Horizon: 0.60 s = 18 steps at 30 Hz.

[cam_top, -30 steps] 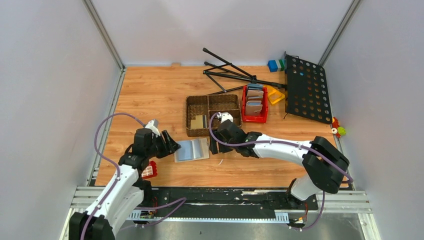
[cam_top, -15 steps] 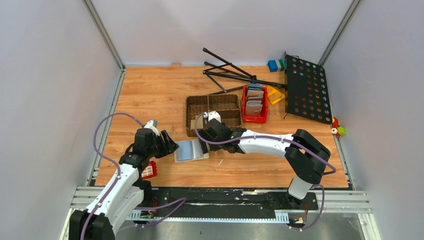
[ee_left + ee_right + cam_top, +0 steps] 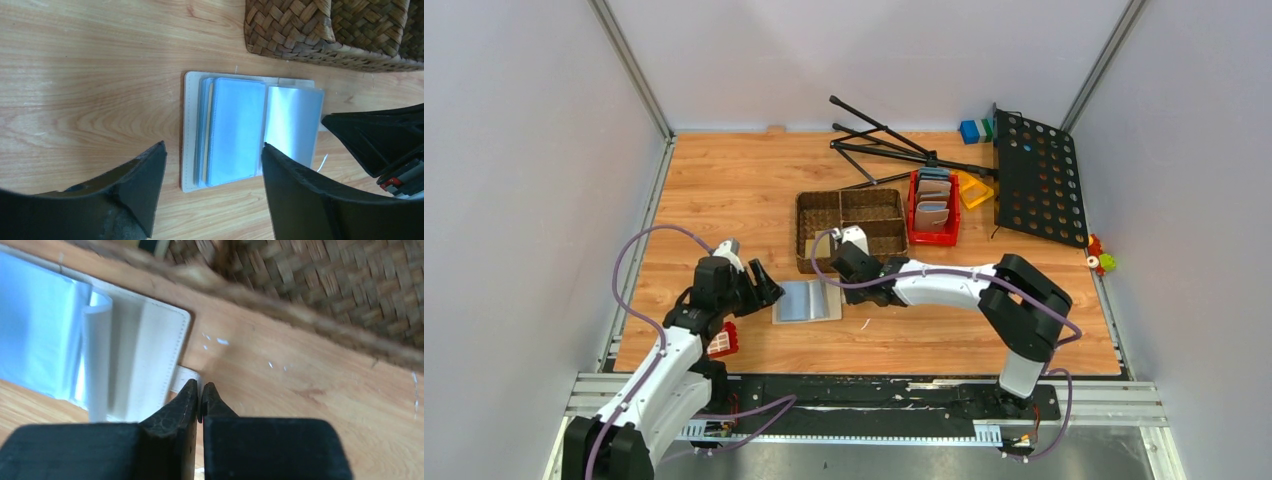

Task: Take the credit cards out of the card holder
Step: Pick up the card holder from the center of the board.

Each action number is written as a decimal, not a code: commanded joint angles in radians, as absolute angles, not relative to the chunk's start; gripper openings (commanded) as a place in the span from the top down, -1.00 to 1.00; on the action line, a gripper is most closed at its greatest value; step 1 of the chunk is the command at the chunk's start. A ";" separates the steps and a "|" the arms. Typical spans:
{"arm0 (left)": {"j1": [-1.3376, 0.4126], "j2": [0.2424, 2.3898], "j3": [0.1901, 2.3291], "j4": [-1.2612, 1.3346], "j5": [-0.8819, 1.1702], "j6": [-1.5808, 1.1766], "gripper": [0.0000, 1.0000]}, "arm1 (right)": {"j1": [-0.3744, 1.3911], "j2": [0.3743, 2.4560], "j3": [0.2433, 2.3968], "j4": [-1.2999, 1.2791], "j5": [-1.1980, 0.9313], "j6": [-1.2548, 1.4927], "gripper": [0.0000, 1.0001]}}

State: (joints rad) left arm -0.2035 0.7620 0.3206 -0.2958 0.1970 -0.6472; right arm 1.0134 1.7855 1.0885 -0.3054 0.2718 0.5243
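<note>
right pincer [image 3: 200, 388] at card holder [image 3: 145, 342] edge

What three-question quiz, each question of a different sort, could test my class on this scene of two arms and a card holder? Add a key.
1. True or false: the card holder lies folded shut.
2. Which has open jaws? A: left gripper. B: right gripper. C: both.
3. Fill in: the right gripper's fingertips meet at the card holder's ___.
Key: 1 false, it lies open. 2 A. 3 strap tab.
</note>
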 commanded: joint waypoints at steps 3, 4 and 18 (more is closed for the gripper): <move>-0.206 0.752 0.259 -0.201 0.264 -0.686 -0.93 | 1.011 1.613 0.942 -0.259 0.275 0.551 1.00; -0.206 0.755 0.247 -0.185 0.278 -0.694 -0.98 | 1.007 1.590 0.920 -0.261 0.266 0.552 1.00; -0.386 0.840 0.226 -0.130 0.370 -0.687 -0.91 | 0.967 1.234 0.641 -0.264 0.169 0.531 0.99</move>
